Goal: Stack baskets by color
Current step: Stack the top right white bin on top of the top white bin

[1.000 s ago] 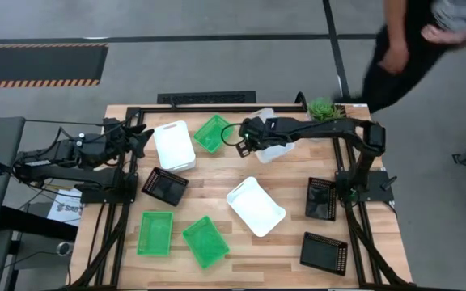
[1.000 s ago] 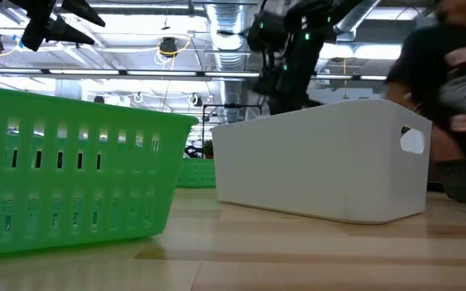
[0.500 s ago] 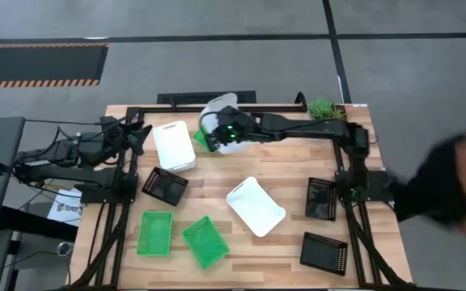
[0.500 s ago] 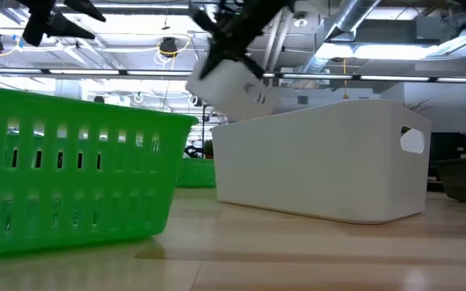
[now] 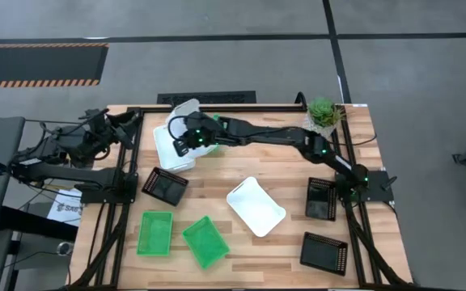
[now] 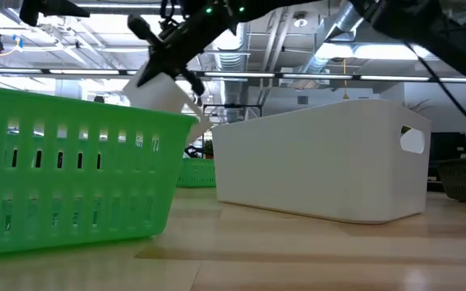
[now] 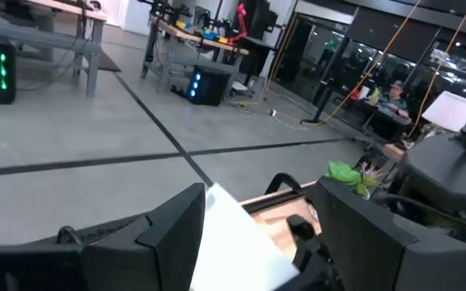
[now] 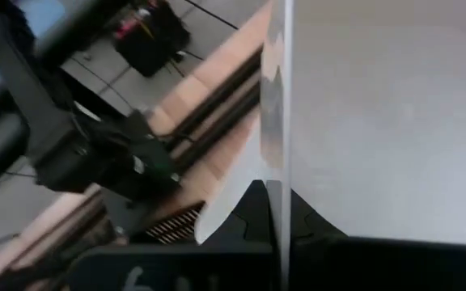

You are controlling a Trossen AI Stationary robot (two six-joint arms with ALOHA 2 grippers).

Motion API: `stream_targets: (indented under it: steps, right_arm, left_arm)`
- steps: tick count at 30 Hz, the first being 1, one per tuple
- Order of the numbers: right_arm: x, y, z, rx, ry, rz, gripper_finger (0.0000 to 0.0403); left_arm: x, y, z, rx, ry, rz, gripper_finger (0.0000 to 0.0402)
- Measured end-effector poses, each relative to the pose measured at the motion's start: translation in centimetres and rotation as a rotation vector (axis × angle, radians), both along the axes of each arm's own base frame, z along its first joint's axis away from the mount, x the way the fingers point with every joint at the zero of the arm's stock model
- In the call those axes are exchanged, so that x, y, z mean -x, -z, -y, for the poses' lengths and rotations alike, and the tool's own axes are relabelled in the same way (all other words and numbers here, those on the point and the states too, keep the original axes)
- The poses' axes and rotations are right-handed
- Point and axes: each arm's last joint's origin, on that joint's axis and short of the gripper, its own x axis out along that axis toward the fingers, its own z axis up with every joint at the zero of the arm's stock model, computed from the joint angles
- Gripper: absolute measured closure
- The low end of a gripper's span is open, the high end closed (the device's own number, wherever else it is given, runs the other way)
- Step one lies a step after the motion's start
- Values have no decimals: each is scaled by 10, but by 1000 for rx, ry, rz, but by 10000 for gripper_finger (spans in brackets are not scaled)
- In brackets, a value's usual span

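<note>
Two arms stood over the wooden table [image 5: 298,174], and the right gripper [image 5: 186,139] reached far across it toward the left side, its fingers clamped on the rim of a white basket [image 5: 184,113] that it held tilted in the air. Directly beneath that carried basket lay a second white basket [image 5: 171,153] on the table, partly covered from above. A third white basket [image 5: 256,206] sat well in front of the gripper toward the table's near middle. Near it on the front-left part were two green baskets [image 5: 155,233] [image 5: 205,241] side by side, and a black mesh basket [image 5: 165,186] rested just below the gripper's position. Two more black mesh baskets [image 5: 321,199] [image 5: 324,252] lay far off by the right arm's base. A small potted plant [image 5: 322,111] stood at the back right corner. The left gripper [image 5: 128,129] waited at the table's left edge, near the carried basket, with its fingers spread apart and holding nothing.
</note>
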Motion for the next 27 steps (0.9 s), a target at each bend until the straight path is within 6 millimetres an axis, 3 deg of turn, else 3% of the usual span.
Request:
stream_targets:
  steps: [7, 19, 27]
  right_arm:
    - [-10, 14, 0, -40, -24, 64, 402]
    - [-16, -3, -15, 23, -81, 197, 402]
    - [-24, 12, -15, -21, -107, 218, 402]
  left_arm:
    - [0, 0, 0, -9, 2, -11, 178]
    - [0, 0, 0, -10, -2, -11, 178]
    - [0, 0, 0, -10, -5, -11, 178]
